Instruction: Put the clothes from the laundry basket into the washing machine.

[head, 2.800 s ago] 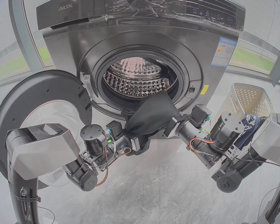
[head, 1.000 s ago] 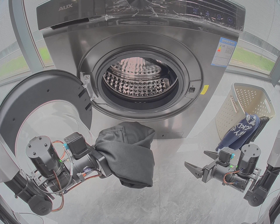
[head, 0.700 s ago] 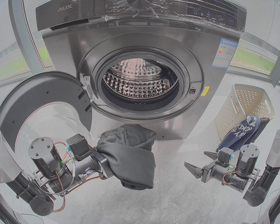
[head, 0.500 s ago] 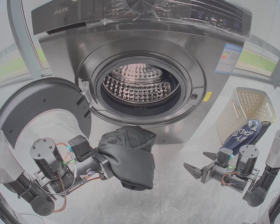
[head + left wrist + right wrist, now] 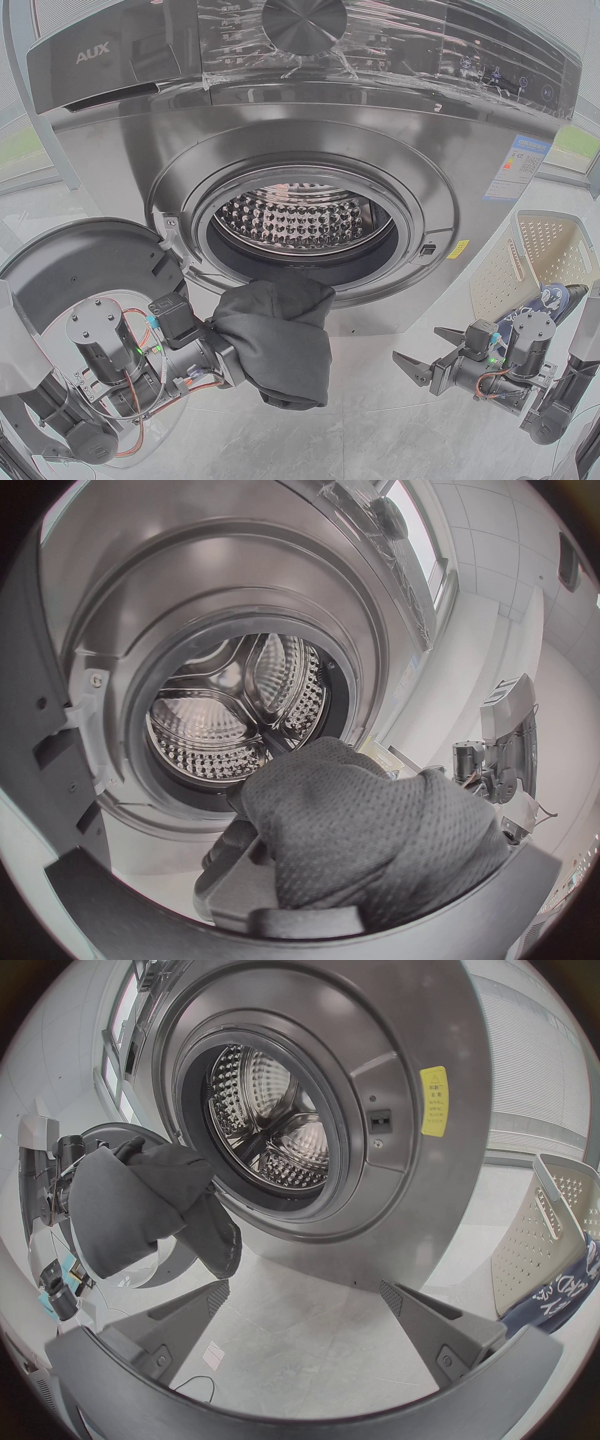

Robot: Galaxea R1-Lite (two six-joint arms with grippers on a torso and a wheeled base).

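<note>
1 dark garment (image 5: 281,340) drapes over the left gripper (image 5: 240,864).

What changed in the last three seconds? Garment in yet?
No. The dark grey mesh garment moved away from the steel drum, held by the left gripper; the right gripper drew back from it, jaws open. The camera then closed on the grey washing machine. Unchanged: round door open, drum empty, blue printed garment in beige laundry basket.

All views toward the washing machine (image 5: 312,144)
</note>
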